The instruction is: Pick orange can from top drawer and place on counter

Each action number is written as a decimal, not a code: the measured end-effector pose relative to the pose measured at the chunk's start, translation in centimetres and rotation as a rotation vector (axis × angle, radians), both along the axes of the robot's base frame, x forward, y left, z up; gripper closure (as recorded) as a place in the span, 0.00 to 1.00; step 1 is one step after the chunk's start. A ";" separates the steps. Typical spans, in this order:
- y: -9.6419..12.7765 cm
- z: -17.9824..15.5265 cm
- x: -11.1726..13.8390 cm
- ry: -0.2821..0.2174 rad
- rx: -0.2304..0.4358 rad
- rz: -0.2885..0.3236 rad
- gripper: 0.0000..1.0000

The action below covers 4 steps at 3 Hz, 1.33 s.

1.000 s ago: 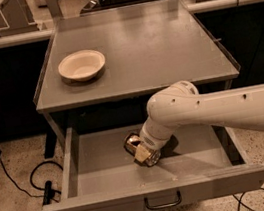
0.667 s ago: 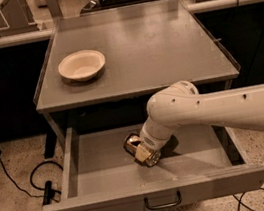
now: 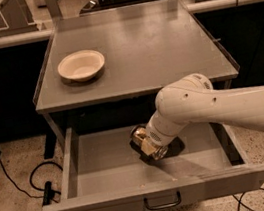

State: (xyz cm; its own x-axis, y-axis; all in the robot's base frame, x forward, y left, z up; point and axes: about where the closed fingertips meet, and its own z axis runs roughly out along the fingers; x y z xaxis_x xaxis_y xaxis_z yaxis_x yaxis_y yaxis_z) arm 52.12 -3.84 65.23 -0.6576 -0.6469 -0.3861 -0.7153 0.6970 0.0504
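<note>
Camera view: gripper [image 3: 155, 149] sits low in top drawer [image 3: 114, 204], right at orange can [image 3: 140, 138], mid-drawer. Gripper is closed around it, holding it. Lift straight up; don't clip counter [image 3: 162, 46] edge.

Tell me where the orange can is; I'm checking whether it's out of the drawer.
The orange can is inside the open top drawer, near its middle, with the gripper down at it, below the counter.
</note>
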 end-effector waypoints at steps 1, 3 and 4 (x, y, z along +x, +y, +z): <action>-2.2 4.0 -1.3 -0.061 0.004 -0.081 1.00; -7.2 14.9 -2.6 -0.198 -0.057 -0.242 1.00; -8.4 19.5 -1.1 -0.285 -0.082 -0.268 1.00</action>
State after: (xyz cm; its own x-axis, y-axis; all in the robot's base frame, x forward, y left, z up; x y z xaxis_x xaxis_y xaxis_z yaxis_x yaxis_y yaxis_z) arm 51.01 -12.27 84.77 -0.6812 -0.5030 -0.5319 -0.4846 0.8544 -0.1872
